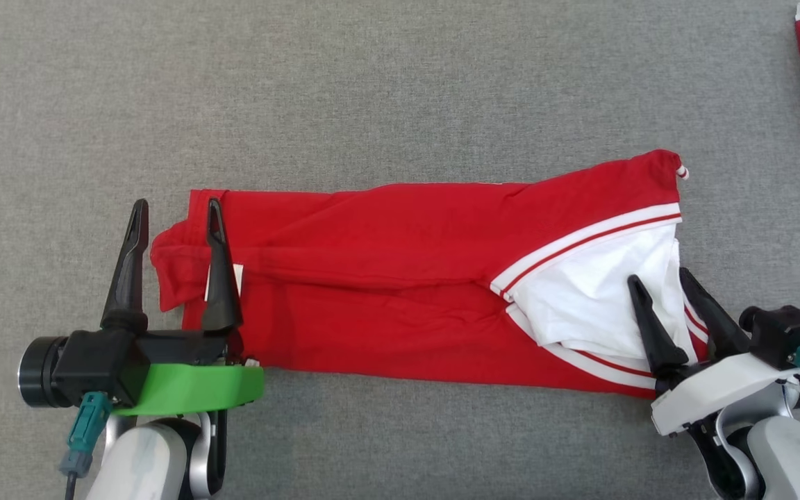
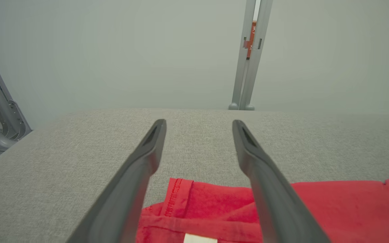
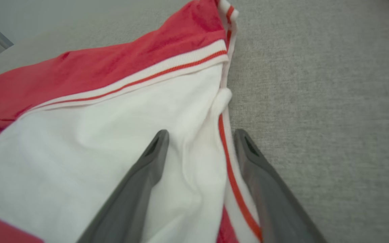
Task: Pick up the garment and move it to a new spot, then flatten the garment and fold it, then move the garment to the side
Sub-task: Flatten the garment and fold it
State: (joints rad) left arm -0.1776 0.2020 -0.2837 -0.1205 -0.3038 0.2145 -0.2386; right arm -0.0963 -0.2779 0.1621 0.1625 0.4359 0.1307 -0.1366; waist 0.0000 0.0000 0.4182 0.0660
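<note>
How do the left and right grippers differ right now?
The left gripper has a green collar; the right gripper has a white one. The left's fingers are at the garment's red end; the right's are over its white panel. Both are open, gripping nothing.

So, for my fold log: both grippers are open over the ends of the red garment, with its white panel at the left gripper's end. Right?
No: the white panel lies at the right gripper's end, as the head view shows; the rest stands.
</note>
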